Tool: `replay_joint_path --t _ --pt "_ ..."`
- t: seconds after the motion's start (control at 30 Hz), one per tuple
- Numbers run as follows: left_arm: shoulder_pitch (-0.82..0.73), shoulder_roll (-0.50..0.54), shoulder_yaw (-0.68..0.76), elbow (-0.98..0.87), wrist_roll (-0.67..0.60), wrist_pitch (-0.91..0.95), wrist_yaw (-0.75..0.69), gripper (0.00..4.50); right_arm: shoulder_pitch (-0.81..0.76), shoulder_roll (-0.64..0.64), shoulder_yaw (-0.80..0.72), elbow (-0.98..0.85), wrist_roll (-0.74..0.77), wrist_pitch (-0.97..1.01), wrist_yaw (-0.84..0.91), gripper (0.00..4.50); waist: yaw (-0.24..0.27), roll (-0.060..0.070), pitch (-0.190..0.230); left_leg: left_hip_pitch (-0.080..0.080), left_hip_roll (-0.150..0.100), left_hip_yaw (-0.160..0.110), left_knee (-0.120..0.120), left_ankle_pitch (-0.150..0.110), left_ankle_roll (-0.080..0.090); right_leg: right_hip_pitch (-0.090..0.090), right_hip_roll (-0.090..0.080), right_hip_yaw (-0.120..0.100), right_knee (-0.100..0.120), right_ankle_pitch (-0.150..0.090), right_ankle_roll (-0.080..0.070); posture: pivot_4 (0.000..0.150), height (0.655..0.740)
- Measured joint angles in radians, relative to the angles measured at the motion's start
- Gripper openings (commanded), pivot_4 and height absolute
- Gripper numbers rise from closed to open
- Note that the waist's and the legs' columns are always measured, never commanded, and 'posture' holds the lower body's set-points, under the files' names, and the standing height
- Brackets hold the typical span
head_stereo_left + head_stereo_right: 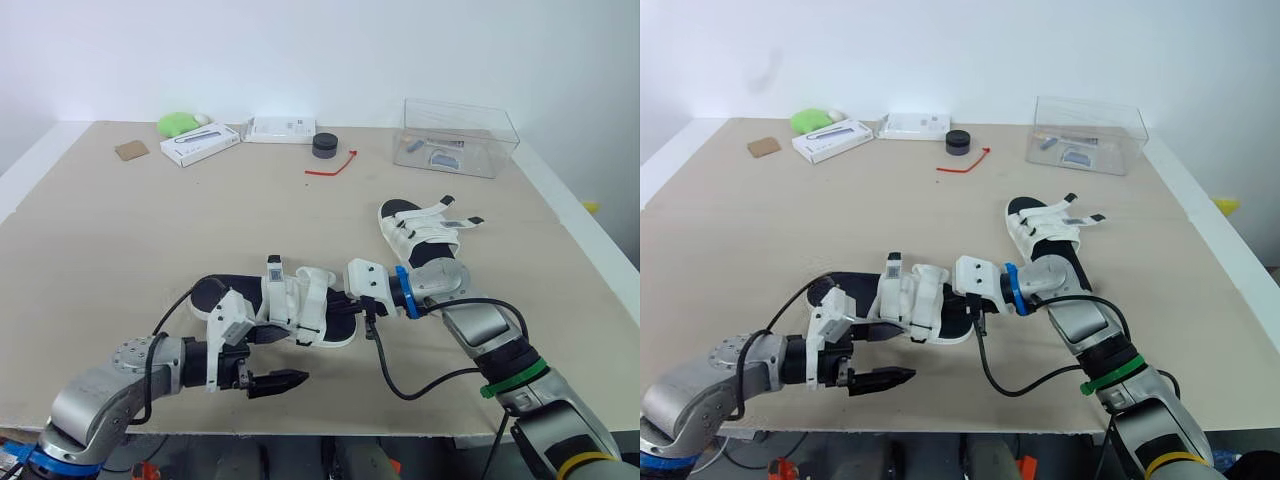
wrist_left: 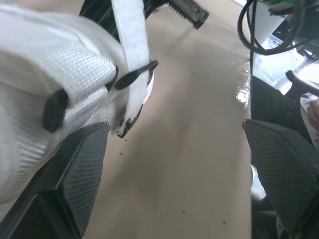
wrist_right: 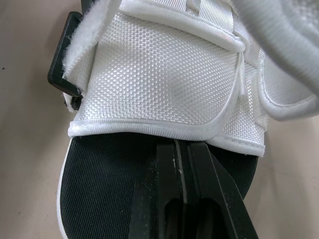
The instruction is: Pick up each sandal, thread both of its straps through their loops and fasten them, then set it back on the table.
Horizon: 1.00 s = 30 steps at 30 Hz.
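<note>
The near sandal (image 1: 295, 305) lies flat close to the table's (image 1: 120, 250) front edge, white straps up. The left gripper (image 1: 290, 380) hangs between sandal and edge, fingers spread wide with nothing between them, one loose strap tip just beside one finger (image 2: 79, 169). The right gripper (image 3: 180, 149) lies on the black footbed, fingers pressed together. The second sandal (image 1: 425, 228) sits farther back on the right. Bare tabletop opens to the left and middle. A clear box (image 1: 460, 135), red tie (image 1: 333, 165) and white boxes (image 1: 200, 143) line the far edge.
</note>
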Motion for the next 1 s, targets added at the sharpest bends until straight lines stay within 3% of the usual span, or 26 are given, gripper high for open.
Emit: replay_joint_path --t 0.53,1.0 --pt "-0.049 0.002 -0.034 0.046 0.024 -0.030 -0.058 4.43 0.015 -0.006 -0.008 -0.013 -0.002 0.001 -0.005 0.00 0.002 0.000 0.000 -0.001 -0.004 0.000 0.000 0.002 0.003 0.001 -0.004 0.001 -0.001 0.002 0.003 0.150 0.7400" --pt "-0.089 0.026 -0.071 0.047 -0.031 0.002 -0.108 4.43 0.016 -0.006 -0.002 -0.019 -0.003 -0.001 -0.005 0.00 0.001 0.000 0.000 -0.001 -0.002 -0.001 -0.002 0.001 0.004 0.000 -0.002 0.000 -0.001 0.001 0.001 0.150 0.7400"
